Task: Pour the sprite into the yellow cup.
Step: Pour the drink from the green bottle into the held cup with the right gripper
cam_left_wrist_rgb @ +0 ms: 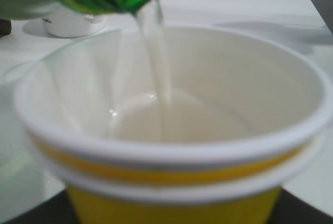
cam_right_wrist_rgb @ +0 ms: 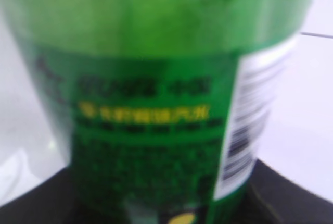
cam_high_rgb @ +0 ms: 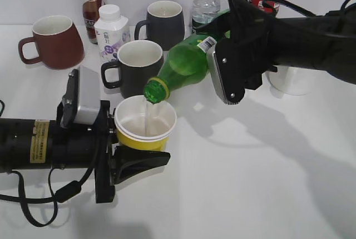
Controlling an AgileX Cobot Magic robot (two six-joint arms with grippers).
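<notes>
At the front left of the table [cam_high_rgb: 250,183], the left hand [cam_high_rgb: 130,150] is clamping the yellow cup [cam_high_rgb: 146,122] from the side, while the right hand [cam_high_rgb: 231,66], closed around the sprite [cam_high_rgb: 186,64], is tilting it mouth-down over the rim. A thin clear stream is falling inside the near wall of the cup and pooling at the bottom, which is only shallowly covered. Judged good practice: hold the tilt steady, keep the mouth above the cup's centre, and level the bottle well before the liquid nears the rim.
</notes>
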